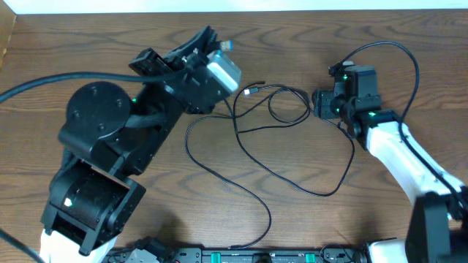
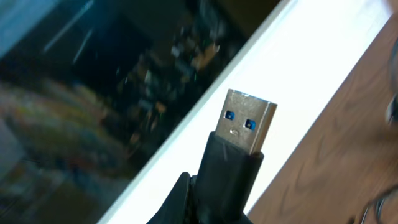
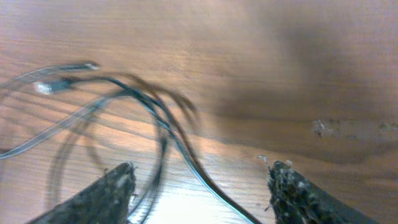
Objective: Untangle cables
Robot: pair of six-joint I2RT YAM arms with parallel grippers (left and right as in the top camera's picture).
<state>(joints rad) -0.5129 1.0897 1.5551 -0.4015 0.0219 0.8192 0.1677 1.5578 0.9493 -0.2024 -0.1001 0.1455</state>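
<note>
Thin black cables (image 1: 252, 150) lie in overlapping loops on the wooden table between the arms, with a small plug end (image 1: 253, 90) near the top. My left gripper (image 1: 221, 50) is raised at the back, shut on a black USB plug (image 2: 247, 127) whose metal tip with blue inside points up past the table's white far edge. My right gripper (image 1: 319, 103) sits low at the right side of the loops. Its fingers (image 3: 115, 186) stand apart, and a cable strand (image 3: 186, 155) runs between them, touching neither.
The left arm's bulky black base (image 1: 99, 157) fills the table's left side, with a thick black lead (image 1: 44, 82) running off left. A thicker lead (image 1: 398, 55) arcs over the right arm. A black rail (image 1: 241, 256) lines the front edge.
</note>
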